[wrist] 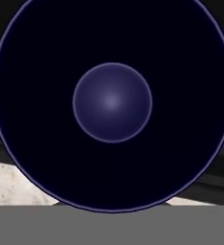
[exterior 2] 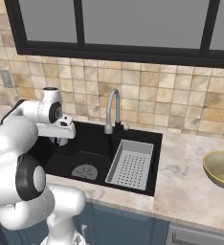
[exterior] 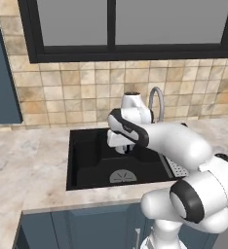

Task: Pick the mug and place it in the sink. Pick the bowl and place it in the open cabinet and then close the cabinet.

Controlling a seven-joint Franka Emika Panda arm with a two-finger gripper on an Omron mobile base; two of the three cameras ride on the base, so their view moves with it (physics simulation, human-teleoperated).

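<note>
Gripper (exterior 2: 61, 140) hangs over the sink (exterior: 86, 165), jaws clamped narrow on the mug (wrist: 112, 103); hand view looks straight down into its dark blue inside, nothing in it. Risk: release from this height and mug could tip or bounce on basin floor. Sink holds a perforated grey tray (exterior 2: 131, 164) at right; bowl (exterior 2: 221, 169) sits empty on counter (exterior 2: 190, 191), well apart

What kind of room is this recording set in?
A simulated kitchen, most likely: a black recessed sink with a curved silver faucet set in a marbled stone counter, below a beige tiled wall.
</note>
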